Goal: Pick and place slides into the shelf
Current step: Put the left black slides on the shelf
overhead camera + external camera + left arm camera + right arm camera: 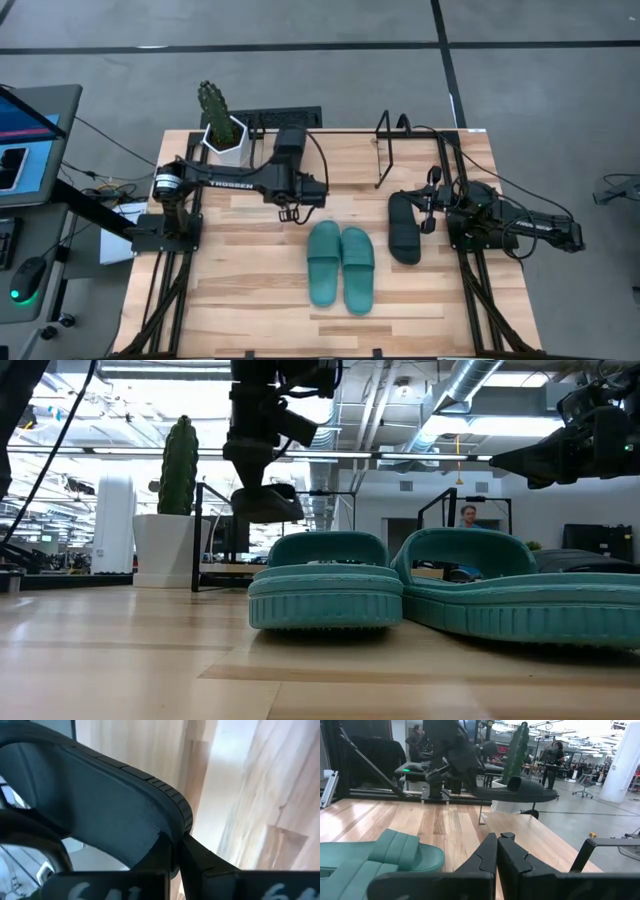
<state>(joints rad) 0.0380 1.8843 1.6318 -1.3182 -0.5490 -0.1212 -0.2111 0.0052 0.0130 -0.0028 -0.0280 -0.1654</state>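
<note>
Teal slides [440, 595] sit nearest; left hand [291, 212] carries a black slide [266, 503].
Clamped on its edge, aloft; shelf [392, 148] lies rightward; right hand [497, 851] shut, empty.

arms: I see both matte black, jointed | left arm [235, 183]: white TROSSEN lettering, silver-ringed joint | right arm [520, 225]: black cables looped along it

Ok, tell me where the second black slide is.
High view: it hangs in the shut left pincer above the table's back, behind and left of the teal pair; the black slide fills the left wrist view.
</note>
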